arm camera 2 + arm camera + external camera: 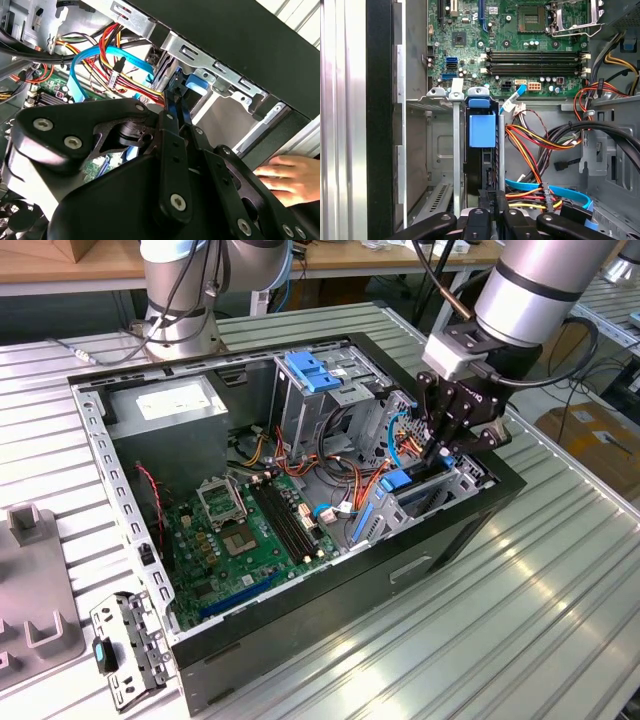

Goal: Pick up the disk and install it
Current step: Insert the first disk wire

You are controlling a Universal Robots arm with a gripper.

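Note:
The disk (482, 165) stands on edge in a slot of the metal drive cage (455, 480) at the front corner of the open computer case, on the exterior view's right. Its blue plastic rail handle (482, 127) sticks up at the end nearer the motherboard and appears in the exterior view too (400, 480). My gripper (441, 452) hangs straight over the cage. Its thin black fingers (175, 107) stand close together, shut, with the tips at the disk's other end (491, 200). I cannot tell whether they pinch any part of it.
Bundles of red, yellow, orange and blue cables (535, 150) crowd the space beside the cage. The motherboard (245, 530) lies in the case's floor, with a grey power supply (165, 410) at the back. A person's hand (290, 177) rests outside the case wall. A loose bracket (125, 645) lies on the table.

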